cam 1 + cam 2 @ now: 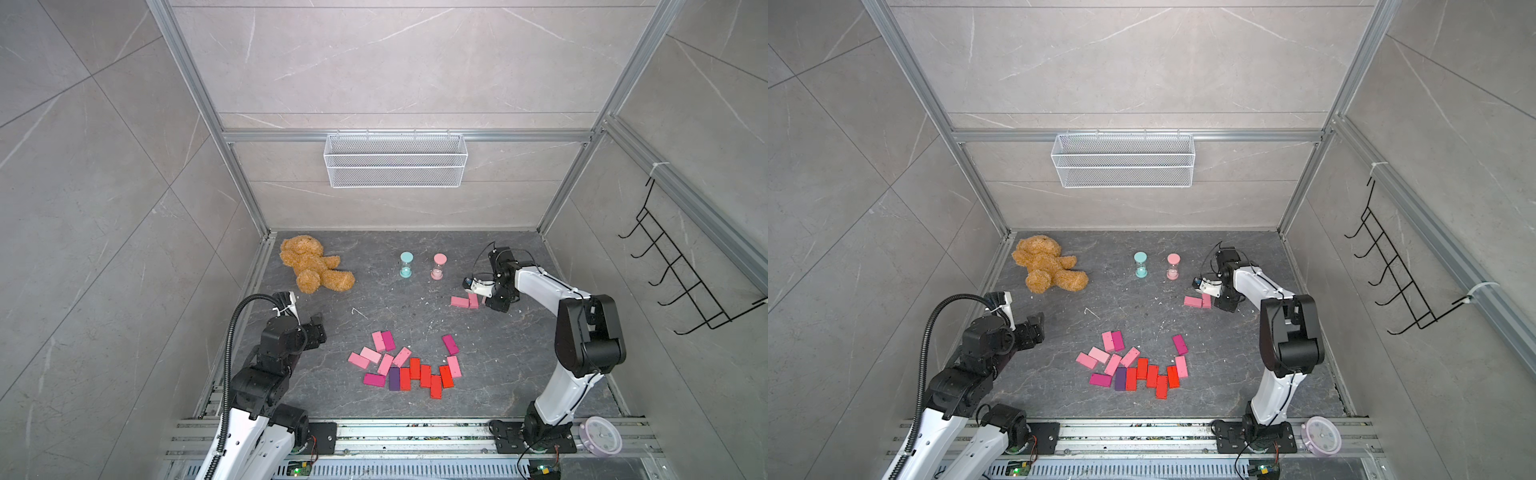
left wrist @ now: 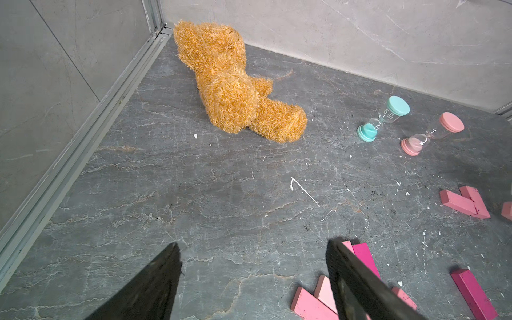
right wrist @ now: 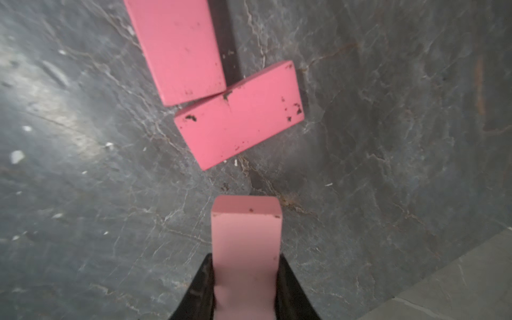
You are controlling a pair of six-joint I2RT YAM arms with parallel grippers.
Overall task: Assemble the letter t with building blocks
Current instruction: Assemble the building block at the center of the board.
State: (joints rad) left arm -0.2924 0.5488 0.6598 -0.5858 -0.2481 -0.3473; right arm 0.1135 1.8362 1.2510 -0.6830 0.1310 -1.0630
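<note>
Several building blocks (image 1: pixel 405 365) (image 1: pixel 1136 365) in pink, magenta, red and one purple lie in a loose cluster at the front centre of the floor. Farther back on the right, two pink blocks (image 3: pixel 177 50) (image 3: pixel 241 116) lie flat and touch at a corner, also visible in a top view (image 1: pixel 464 301). My right gripper (image 3: pixel 246 259) (image 1: pixel 487 300) hangs just beside them, shut on a light pink block (image 3: pixel 246 230) that sticks out past its fingertips. My left gripper (image 2: pixel 252 243) (image 1: pixel 318 326) is open and empty above bare floor, left of the cluster.
A brown teddy bear (image 1: pixel 311 266) lies at the back left. A teal hourglass (image 1: pixel 406 264) and a pink hourglass (image 1: pixel 438 266) stand at the back centre. A white wire basket (image 1: pixel 395 160) hangs on the back wall. A small clock (image 1: pixel 600 434) sits on the front rail.
</note>
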